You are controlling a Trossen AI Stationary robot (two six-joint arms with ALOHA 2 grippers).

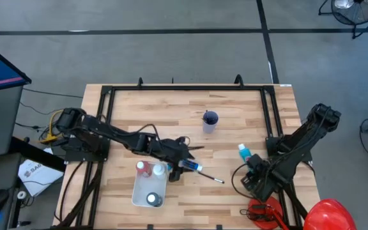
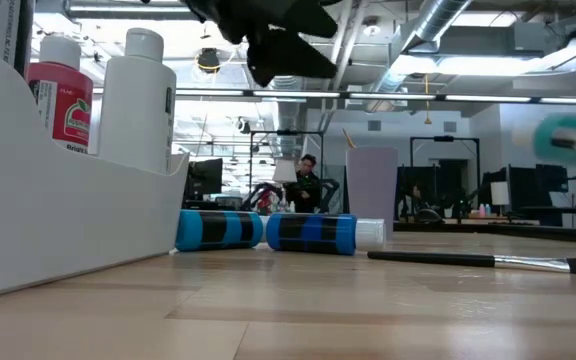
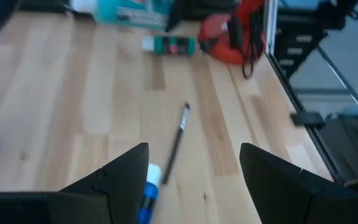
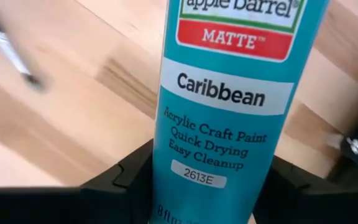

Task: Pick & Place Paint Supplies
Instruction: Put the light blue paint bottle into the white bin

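teal bottle (image 4: 229, 106): clamped in right gripper (image 4: 210, 180), near table's right edge, long axis running out past the fingers
look: teal tube, white cap (image 1: 241, 148)
label: "apple barrel MATTE", "Caribbean", "Acrylic Craft Paint", "2613E"
left gripper (image 3: 194, 165): fingers spread, gripping nothing, above blue bottle (image 3: 146, 196) and brush (image 3: 176, 144)

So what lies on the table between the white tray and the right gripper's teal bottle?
High view: the blue bottles and a brush lie between the tray and the teal bottle.
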